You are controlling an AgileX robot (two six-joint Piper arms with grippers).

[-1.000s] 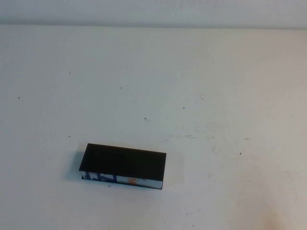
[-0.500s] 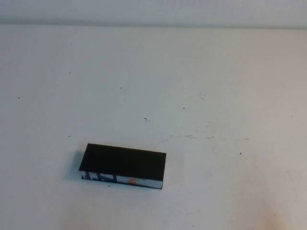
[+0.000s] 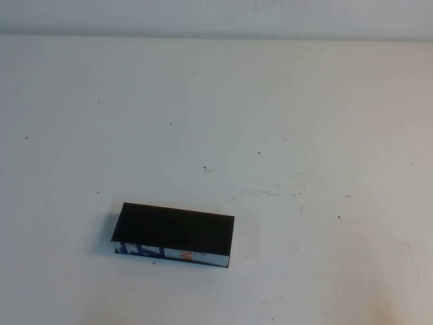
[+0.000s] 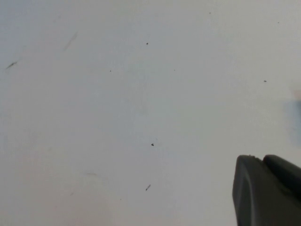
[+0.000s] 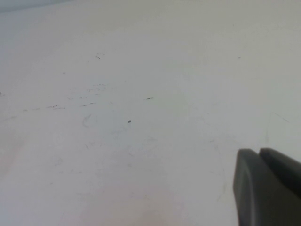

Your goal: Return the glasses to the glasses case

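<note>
The glasses case (image 3: 174, 235) is a flat black box with a blue, white and orange front edge. It lies on the white table (image 3: 284, 122), left of middle and near the front, with its lid down. The glasses are out of view. Neither arm shows in the high view. My left gripper (image 4: 261, 157) hangs over bare table with its two dark fingers pressed together and nothing between them. My right gripper (image 5: 257, 151) is also over bare table, its fingers together and empty. A sliver of the case shows at the right edge of the left wrist view.
The white tabletop carries only small dark specks and faint scuff marks (image 3: 270, 192). Its far edge meets a pale wall (image 3: 216, 17) at the back.
</note>
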